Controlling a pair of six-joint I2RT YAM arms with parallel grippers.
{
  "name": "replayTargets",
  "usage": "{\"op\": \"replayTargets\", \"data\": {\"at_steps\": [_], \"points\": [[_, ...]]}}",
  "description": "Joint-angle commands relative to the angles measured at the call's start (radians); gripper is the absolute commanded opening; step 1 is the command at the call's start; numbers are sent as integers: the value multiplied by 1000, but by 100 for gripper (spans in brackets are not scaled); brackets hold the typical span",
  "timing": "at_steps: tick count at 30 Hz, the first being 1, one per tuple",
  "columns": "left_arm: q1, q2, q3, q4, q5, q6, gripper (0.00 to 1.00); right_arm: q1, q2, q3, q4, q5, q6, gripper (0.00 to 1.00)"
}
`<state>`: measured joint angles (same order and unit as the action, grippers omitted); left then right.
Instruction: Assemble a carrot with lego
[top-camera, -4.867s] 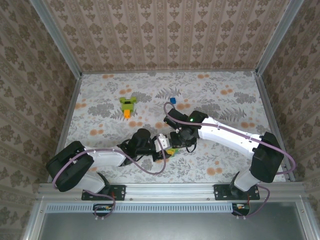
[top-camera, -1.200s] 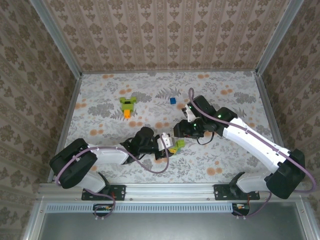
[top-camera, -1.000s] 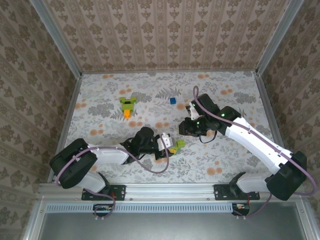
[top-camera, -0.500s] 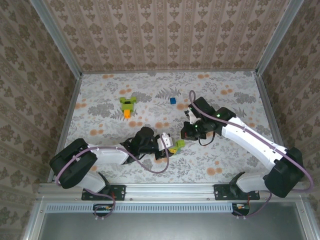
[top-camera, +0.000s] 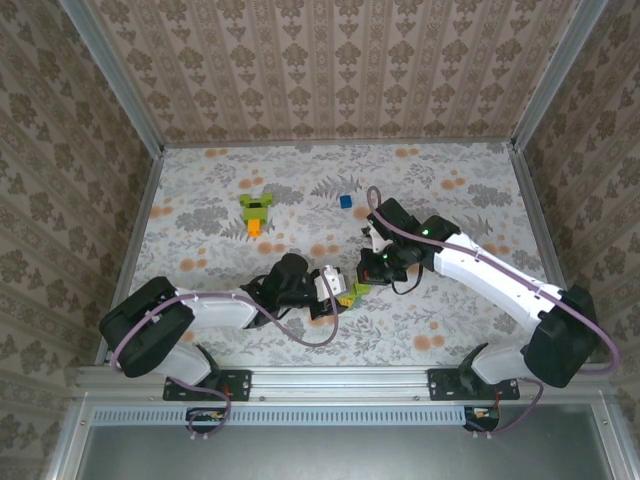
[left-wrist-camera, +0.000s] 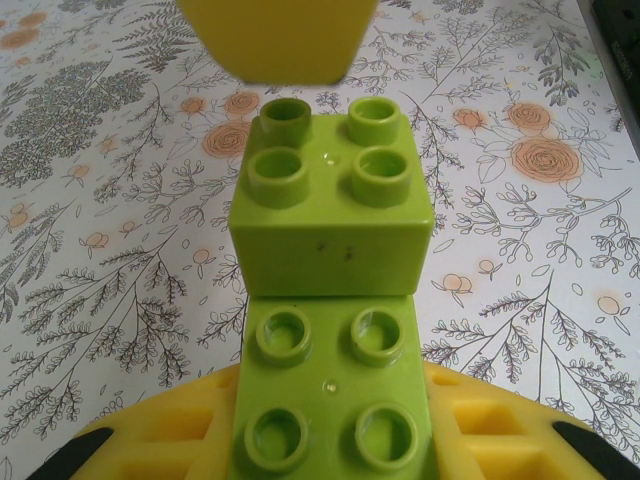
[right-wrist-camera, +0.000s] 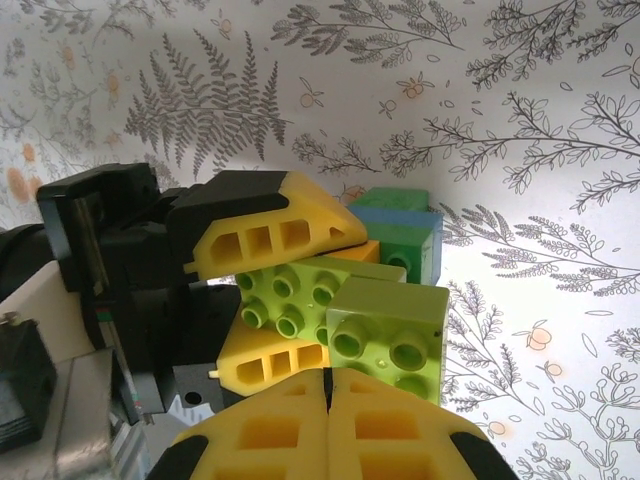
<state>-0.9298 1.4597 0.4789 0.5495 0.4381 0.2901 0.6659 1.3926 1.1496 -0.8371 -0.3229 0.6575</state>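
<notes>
I note the lime bricks (left-wrist-camera: 330, 215) glossy, smooth plastic; my yellow fingers (left-wrist-camera: 490, 425) matt plastic; table cover (left-wrist-camera: 110, 300) matt, printed.

Worktop (top-camera: 470, 170): flat, covered in a pale cloth printed with grey ferns and orange blossoms.
Walls (top-camera: 330, 70): three, papered in beige damask stripes, enclosing the worktop.
Frame posts (top-camera: 110, 75): bare aluminium, slanting up at both back corners.
Rail (top-camera: 340, 380): aluminium, along the near edge.

Right hand (right-wrist-camera: 327, 388) pressed shut at bottom, just below lime-green bricks (right-wrist-camera: 385, 335) clamped in left hand (right-wrist-camera: 288, 296); green, blue and orange bricks (right-wrist-camera: 405, 242) behind, over floral table (right-wrist-camera: 520, 130).
</notes>
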Motion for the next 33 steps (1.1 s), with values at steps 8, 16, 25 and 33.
{"op": "replayTargets", "data": {"at_steps": [8, 16, 25, 33], "points": [[-7, 37, -5, -122, -29, 26, 11, 30, 50, -13, -19, 23, -7, 1], [-7, 38, -5, -123, -30, 26, 11, 37, 64, -13, -40, 53, -9, 2], [-8, 40, -4, -122, -29, 26, 11, 38, 77, -14, -103, 120, -22, 1], [-9, 43, -2, -126, -29, 26, 11, 53, 63, 4, -65, 102, -29, 1]]}}
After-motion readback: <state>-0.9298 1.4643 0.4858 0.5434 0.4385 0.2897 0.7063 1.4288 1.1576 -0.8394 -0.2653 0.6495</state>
